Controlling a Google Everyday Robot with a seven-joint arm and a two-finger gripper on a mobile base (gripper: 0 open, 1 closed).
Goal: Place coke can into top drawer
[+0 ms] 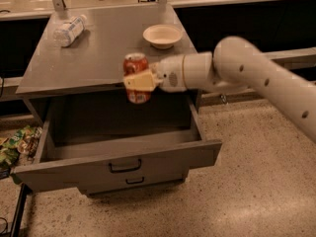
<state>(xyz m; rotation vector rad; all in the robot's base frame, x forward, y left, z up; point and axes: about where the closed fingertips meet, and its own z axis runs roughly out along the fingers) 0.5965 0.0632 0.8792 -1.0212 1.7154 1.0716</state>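
Note:
The red coke can (pixel 135 65) is upright in my gripper (pixel 140 80), whose pale fingers (pixel 143 81) are closed around its middle. The can hangs in the air at the cabinet's front edge, over the back part of the open top drawer (pixel 118 163). That drawer is a wide grey box pulled far out, with a dark bar handle (pixel 124 167) on its front, and its inside looks empty. My white arm (pixel 256 78) comes in from the right.
On the grey cabinet top (pixel 98 58) lie a clear plastic water bottle (pixel 69 30) at the back left and a white bowl (pixel 162 35) at the back right. A shorter drawer (pixel 134 181) sits below. Snack bags (pixel 15 142) lie on the floor at left.

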